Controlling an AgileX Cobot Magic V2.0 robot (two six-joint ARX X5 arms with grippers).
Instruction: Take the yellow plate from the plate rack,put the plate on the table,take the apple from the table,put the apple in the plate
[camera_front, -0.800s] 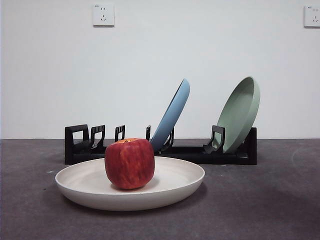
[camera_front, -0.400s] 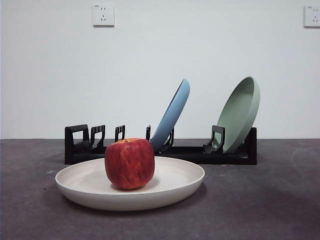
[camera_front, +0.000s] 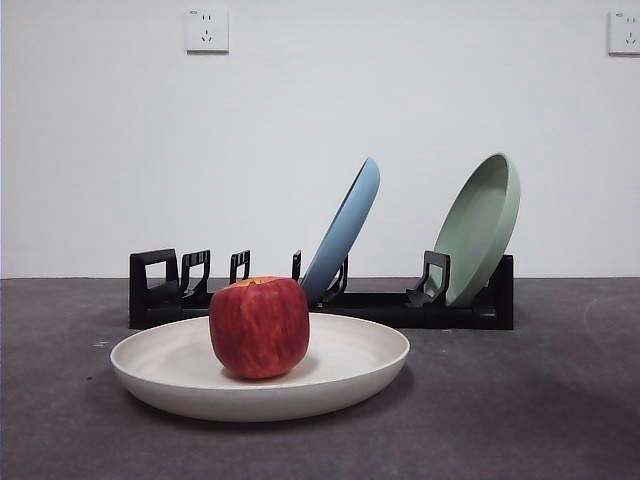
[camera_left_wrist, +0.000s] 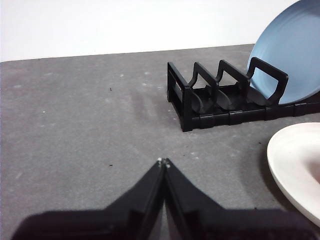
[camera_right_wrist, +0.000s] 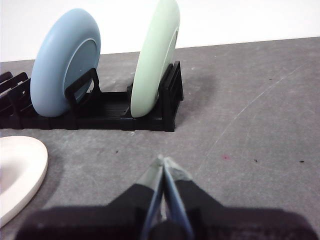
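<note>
Apple (camera_front: 259, 327): you see it resting inside the yellow plate (camera_front: 350, 370), at about the plate's centre, stem dip up, so its axis runs vertical; it is about as wide as tall, with no real long axis.
Yellow plate: it lies flat on the surface (camera_front: 540, 420), toward the near edge and in front of the rack, open face up; being round, it points no way in particular.
Progress: judging from how things lie, all four steps look done, with the plate out of the rack and set down and the apple in it. You have nothing left to do except perhaps park the arms.
Left gripper (camera_left_wrist: 163, 162): jaws pressed together on nothing, hovering over bare surface toward the left side, apart from plate and rack.
Right gripper (camera_right_wrist: 163, 161): jaws likewise together and empty, over bare surface toward the right side, apart from the plate.
Plate rack (camera_front: 400, 305): it runs side to side behind the yellow plate, toward the far edge, its squared loop handle at the left end.
Blue plate (camera_front: 345, 232): standing in the rack near its middle, leaning right.
Pale green plate (camera_front: 482, 228): standing at the rack's right end, also leaning right.
</note>
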